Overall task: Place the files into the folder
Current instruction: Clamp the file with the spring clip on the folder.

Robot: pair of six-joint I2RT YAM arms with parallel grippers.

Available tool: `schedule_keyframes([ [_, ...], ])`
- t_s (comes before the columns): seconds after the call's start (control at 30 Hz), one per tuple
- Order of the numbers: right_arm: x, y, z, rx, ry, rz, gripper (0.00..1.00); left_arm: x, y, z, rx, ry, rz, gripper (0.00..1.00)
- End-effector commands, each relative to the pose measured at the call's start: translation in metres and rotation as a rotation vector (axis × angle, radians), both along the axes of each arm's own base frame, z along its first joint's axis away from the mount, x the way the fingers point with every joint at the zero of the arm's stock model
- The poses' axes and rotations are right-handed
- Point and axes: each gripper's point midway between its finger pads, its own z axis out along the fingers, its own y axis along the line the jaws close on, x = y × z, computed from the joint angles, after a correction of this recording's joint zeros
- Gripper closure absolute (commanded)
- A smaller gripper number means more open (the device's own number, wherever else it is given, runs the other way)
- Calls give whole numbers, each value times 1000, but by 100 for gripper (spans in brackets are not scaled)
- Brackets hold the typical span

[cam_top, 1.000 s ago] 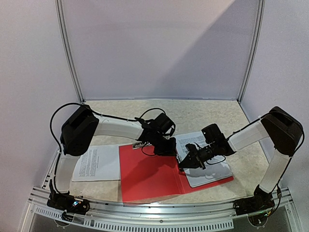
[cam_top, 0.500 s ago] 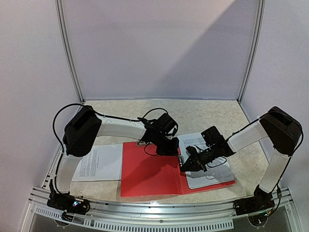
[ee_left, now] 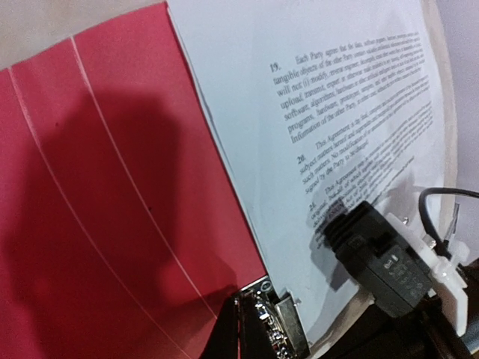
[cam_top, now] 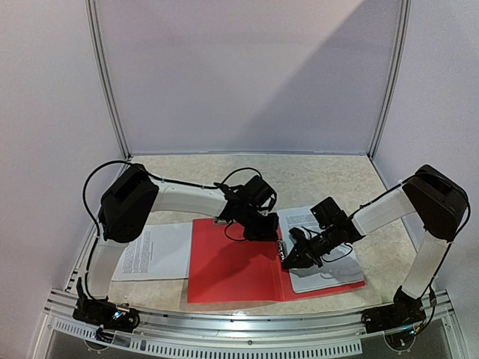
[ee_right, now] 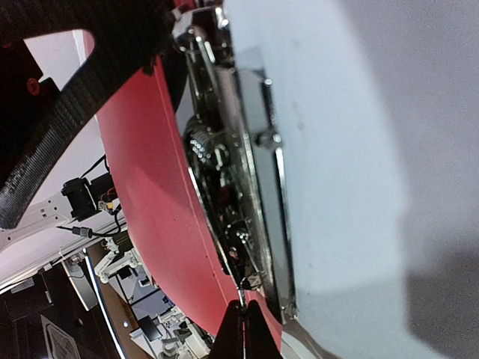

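The red folder (cam_top: 232, 269) lies open on the table. A printed file sheet (cam_top: 329, 273) lies on its right half, and another file sheet (cam_top: 153, 253) lies on the table to its left. My left gripper (cam_top: 263, 228) is shut at the far end of the spine, its tips (ee_left: 243, 329) beside the metal clip (ee_left: 288, 321). My right gripper (cam_top: 290, 260) is at the spine beside the sheet. In the right wrist view it (ee_right: 241, 325) is shut on a thin lever of the clip (ee_right: 232, 187), between the red cover (ee_right: 157, 194) and the paper (ee_right: 359, 149).
Metal posts and white walls enclose the table at the back and sides. A metal rail (cam_top: 247, 329) runs along the near edge. The right gripper's black body (ee_left: 382, 262) hangs over the text sheet (ee_left: 314, 90) in the left wrist view.
My right gripper has moved slightly down and toward the near side along the spine. The folder has shifted a little and lies flatter. The left arm has hardly moved.
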Motion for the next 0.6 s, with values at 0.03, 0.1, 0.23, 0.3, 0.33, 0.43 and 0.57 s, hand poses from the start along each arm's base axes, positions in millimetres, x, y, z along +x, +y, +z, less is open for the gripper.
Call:
schedule_keyframes([
  [0.03, -28, -43, -64, -288, 123, -40, 100, -34, 25, -63, 155, 93, -33, 100],
  [0.1, -28, -37, -64, -262, 127, -36, 100, -34, 26, -63, 156, 93, -31, 100],
  [0.23, -21, -26, -56, -237, 117, -36, 100, -34, 27, -64, 158, 94, -23, 100],
  [0.3, -16, -19, -47, -196, 103, -33, 100, -34, 27, -64, 156, 96, -20, 100],
  [0.33, -14, -15, -42, -174, 98, -37, 100, -34, 27, -64, 155, 95, -19, 100],
  [0.43, -6, -8, -26, -144, 81, -50, 100, -33, 27, -62, 153, 92, -18, 100],
  [0.57, 0, -3, -14, -127, 59, -48, 100, -33, 26, -61, 150, 90, -19, 100],
])
